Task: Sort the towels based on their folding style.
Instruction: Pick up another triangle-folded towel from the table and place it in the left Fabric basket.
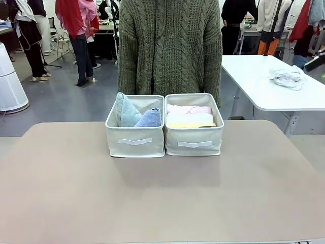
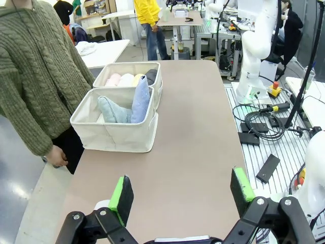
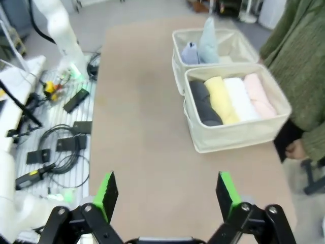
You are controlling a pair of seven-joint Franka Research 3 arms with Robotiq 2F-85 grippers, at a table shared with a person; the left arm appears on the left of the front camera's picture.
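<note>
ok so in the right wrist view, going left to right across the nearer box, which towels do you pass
dark grey towel → yellow towel → white towel → pink towel, all rolled and lying side by side in the nearer box.

My left gripper (image 2: 182, 195) and right gripper (image 3: 166, 192) have black linkage fingers, silver screws and bright green pads (image 2: 122, 193). At 12 o'clock, the person's olive cable-knit sweater (image 1: 170, 46).

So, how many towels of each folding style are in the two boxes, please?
Rolled towels: 4, namely dark grey, yellow, white, pink
Cone towels: 2, namely lavender-blue, pale teal
Total: 6
</note>
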